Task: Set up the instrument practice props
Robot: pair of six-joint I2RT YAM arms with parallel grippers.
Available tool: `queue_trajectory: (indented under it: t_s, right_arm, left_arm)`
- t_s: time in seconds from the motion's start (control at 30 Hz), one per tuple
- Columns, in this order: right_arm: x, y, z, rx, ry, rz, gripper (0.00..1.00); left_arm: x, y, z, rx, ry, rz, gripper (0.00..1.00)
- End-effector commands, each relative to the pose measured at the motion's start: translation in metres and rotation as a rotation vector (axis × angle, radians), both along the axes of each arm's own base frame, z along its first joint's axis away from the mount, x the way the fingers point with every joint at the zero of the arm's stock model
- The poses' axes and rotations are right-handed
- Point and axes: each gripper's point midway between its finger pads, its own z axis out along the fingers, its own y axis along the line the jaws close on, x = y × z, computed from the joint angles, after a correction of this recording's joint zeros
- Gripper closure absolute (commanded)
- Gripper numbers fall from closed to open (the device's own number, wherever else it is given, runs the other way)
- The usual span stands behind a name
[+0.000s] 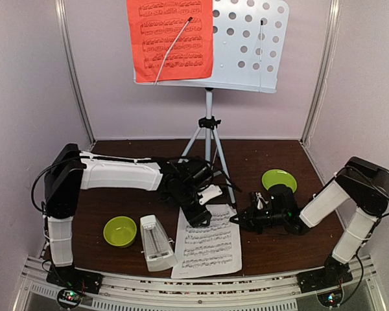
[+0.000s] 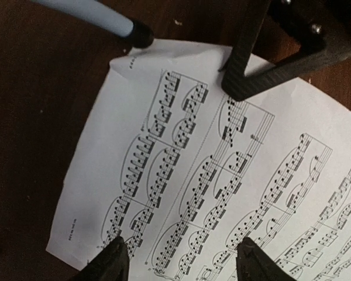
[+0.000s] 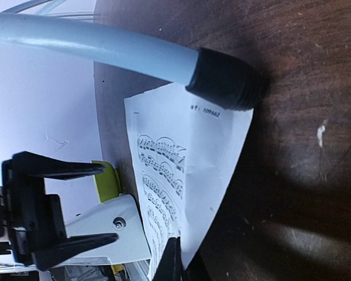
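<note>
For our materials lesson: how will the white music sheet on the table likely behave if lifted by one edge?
The white music sheet looks like thin paper, so it would probably droop rather than stay flat. One corner sits slightly lifted, so it likely creases easily. On the table, it may slide if pushed.

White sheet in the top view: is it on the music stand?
No, the white sheet lies flat on the table; only the red sheet is on the stand.
</note>
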Motion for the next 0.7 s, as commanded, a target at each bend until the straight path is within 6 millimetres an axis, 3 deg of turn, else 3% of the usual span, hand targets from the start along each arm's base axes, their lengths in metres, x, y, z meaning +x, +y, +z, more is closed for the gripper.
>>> queue_trajectory:
  t_s: [0.0,0.17,0.4,0.67]
  right_arm:
    - [-0.01,-0.004,0.021,0.004,-0.09,0.043,1.0]
    - [-0.022,-0.015,0.04,-0.067,-0.17,0.098,1.0]
    - [-0.036,-0.041,0.091,-0.226,-0.44,0.162,1.0]
    - [-0.05,-0.062,0.208,-0.241,-0.96,0.171,1.0]
  left_arm:
    - [0.014,-0.021,0.071,-0.201,-0.121,-0.002,0.34]
    - [0.014,-0.033,0.13,-0.369,-0.186,-0.023,0.32]
    - [0.014,-0.04,0.204,-0.568,-0.293,-0.042,0.3]
    - [0.01,-0.027,0.27,-0.697,-0.409,-0.05,0.2]
